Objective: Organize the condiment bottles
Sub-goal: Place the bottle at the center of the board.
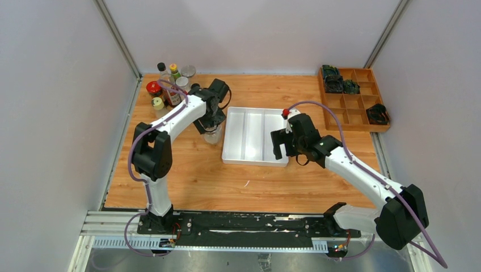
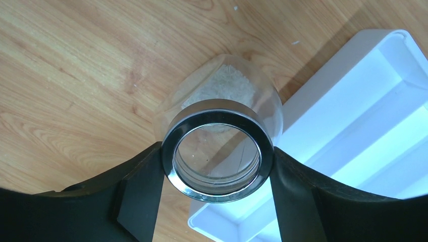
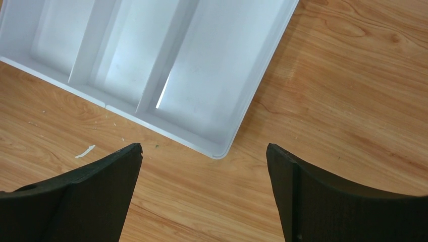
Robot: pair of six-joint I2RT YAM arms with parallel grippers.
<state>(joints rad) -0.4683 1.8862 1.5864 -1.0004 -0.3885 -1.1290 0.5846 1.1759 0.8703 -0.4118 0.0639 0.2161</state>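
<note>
My left gripper [image 1: 212,126] is shut on a clear jar [image 2: 217,151] with a silver ring lid and white grains inside. It holds the jar by the lid just off the left edge of the white tray [image 1: 252,161]; the jar also shows in the top view [image 1: 213,136]. The other condiment bottles stand in a cluster at the back left: a black-capped bottle [image 1: 161,67], a yellow-capped one [image 1: 174,68], silver-lidded jars [image 1: 188,71], a red-lidded jar [image 1: 153,88] and a small shaker [image 1: 158,103]. My right gripper [image 1: 282,144] is open and empty over the tray's near right corner.
The white tray [image 3: 212,75] has three long compartments with nothing in them; its rim [image 2: 328,96] lies right of the jar. A wooden compartment box [image 1: 354,107] with dark green-black objects stands at the back right. The small red cable fitting on my right gripper shows by the tray's far right corner.
</note>
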